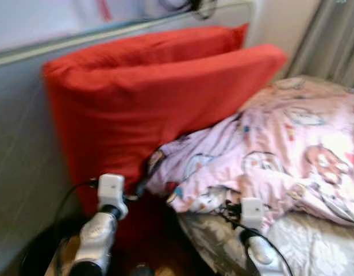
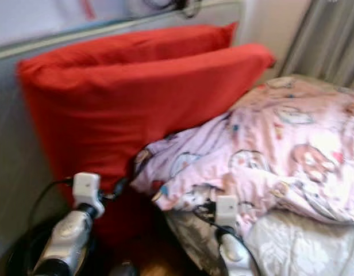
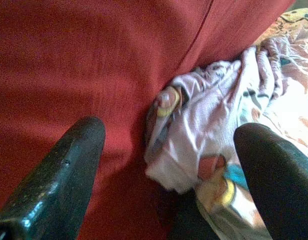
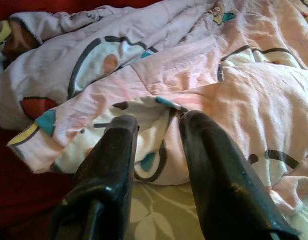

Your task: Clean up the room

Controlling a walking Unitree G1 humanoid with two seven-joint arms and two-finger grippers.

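A red cushion, folded double, stands on edge against the wall. A crumpled pink blanket (image 1: pixel 280 149) with cartoon prints lies on the bed, its near corner touching the cushion. My left gripper (image 3: pixel 171 130) is open, pointing at the spot where the red cushion (image 3: pixel 94 60) meets the blanket's corner (image 3: pixel 204 130). At the blanket's near edge (image 4: pixel 159 70), my right gripper (image 4: pixel 156 122) has its fingers close together with a fold of the blanket between them.
A pale floral bed sheet (image 1: pixel 315 241) shows under the blanket at the lower right. A grey wall panel (image 1: pixel 16 144) is on the left, and a grey curtain (image 1: pixel 332 40) hangs at the back right. A dark narrow gap (image 1: pixel 148 247) lies between cushion and bed.
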